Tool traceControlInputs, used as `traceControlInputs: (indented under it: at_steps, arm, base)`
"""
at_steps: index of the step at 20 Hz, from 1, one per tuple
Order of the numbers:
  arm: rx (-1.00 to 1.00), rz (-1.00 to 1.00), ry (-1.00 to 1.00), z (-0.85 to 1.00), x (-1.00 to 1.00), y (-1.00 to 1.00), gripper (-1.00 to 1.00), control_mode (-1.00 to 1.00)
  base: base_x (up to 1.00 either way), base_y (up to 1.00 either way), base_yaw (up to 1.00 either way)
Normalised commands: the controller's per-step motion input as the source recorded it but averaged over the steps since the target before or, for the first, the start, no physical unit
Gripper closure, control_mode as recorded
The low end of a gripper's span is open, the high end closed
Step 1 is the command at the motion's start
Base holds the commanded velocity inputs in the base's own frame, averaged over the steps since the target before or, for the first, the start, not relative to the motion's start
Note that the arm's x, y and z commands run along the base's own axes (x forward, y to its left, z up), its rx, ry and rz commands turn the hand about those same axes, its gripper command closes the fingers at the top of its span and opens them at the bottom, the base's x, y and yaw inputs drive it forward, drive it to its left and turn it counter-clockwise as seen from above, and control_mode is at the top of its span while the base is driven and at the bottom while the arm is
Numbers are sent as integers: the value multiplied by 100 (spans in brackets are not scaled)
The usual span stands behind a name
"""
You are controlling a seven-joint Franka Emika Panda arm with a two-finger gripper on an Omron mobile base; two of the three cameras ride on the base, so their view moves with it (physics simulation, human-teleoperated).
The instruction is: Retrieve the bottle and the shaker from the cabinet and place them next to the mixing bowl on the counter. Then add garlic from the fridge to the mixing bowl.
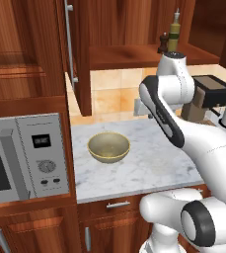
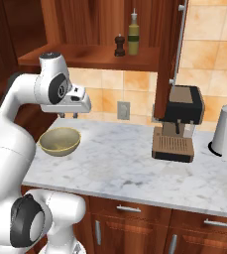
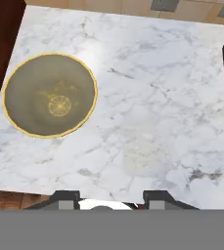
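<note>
Marble counter (image 2: 135, 168) carries the olive mixing bowl (image 1: 109, 147), while the yellow-green bottle (image 2: 133, 35) and dark shaker (image 2: 119, 45) are seen on the cabinet shelf (image 2: 85, 55), so the open, empty gripper (image 2: 75, 115) must next be raised to them.

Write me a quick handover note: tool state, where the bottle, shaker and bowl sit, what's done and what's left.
Tool: open, empty, hovering above the counter right of the mixing bowl.
Bottle and shaker: upright, side by side on the open cabinet shelf, untouched.
Mixing bowl: empty, on the marble counter near its left end.
Done: nothing moved yet.
Left: bring bottle and shaker down beside the bowl, then fetch garlic from the fridge into the bowl.
</note>
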Motion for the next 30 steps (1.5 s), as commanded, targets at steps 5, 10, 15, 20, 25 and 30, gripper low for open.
traceControlInputs:
  at_steps: [5, 10, 15, 20, 25, 30]
  arm:
    - [0, -4, -12, 6, -25, 14, -100, -100]
    - [1, 0, -36, 75, -23, -9, -100, -100]
    - [2, 0, -24, 87, -3, -37, -100, -100]
    - [0, -1, -17, 82, 0, -37, -100, -100]
    - [7, -10, -21, 74, 0, -28, -100, -100]
    - [17, -17, -23, 27, 33, -7, -100, -100]
  base:
    - [0, 0, 0]
    - [0, 0, 0]
    - [0, 0, 0]
    - [0, 0, 0]
    - [0, 0, 0]
    - [0, 0, 0]
